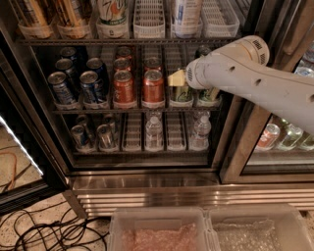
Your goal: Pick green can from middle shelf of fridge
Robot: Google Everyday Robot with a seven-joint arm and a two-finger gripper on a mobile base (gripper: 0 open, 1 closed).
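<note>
The fridge (147, 176) stands open in front of me. Its middle shelf (132, 109) holds blue cans (61, 88) on the left, red cans (153, 87) in the middle and green cans on the right. My gripper (177, 78), pale yellow at its tip on a white arm (245, 73), reaches in from the right. It sits right at the top of the front green can (181, 94), just right of the red cans. Only the lower part of that can shows. A second green can (210, 95) is mostly hidden under the arm.
The upper tier holds tall bottles (112, 12) and white lanes. The lower tier holds small cans (105, 136) and water bottles (153, 131). A door frame (245, 137) stands to the right. Two clear bins (162, 230) sit on the floor in front, with cables (44, 230) at the left.
</note>
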